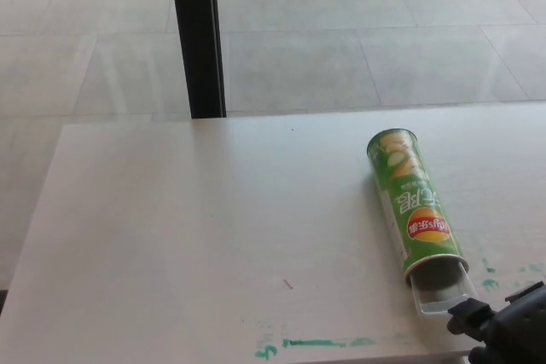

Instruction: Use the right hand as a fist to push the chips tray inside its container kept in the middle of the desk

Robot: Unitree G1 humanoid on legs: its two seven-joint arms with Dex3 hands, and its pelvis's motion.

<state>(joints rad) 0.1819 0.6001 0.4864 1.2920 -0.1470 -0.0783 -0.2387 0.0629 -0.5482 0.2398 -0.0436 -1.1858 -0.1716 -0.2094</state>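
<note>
A green chips can (413, 205) lies on its side on the white desk (205, 228), right of the middle, its open mouth toward me. A clear plastic tray (441, 295) sticks a short way out of that mouth. My right hand (503, 330), black, sits at the bottom right corner with its fingers curled into a fist, its front against the tray's near end. The left hand does not show.
Green paint smears (316, 343) mark the desk's front edge and a spot (490, 283) to the right of the tray. A black pillar (197, 36) stands behind the desk on the tiled floor.
</note>
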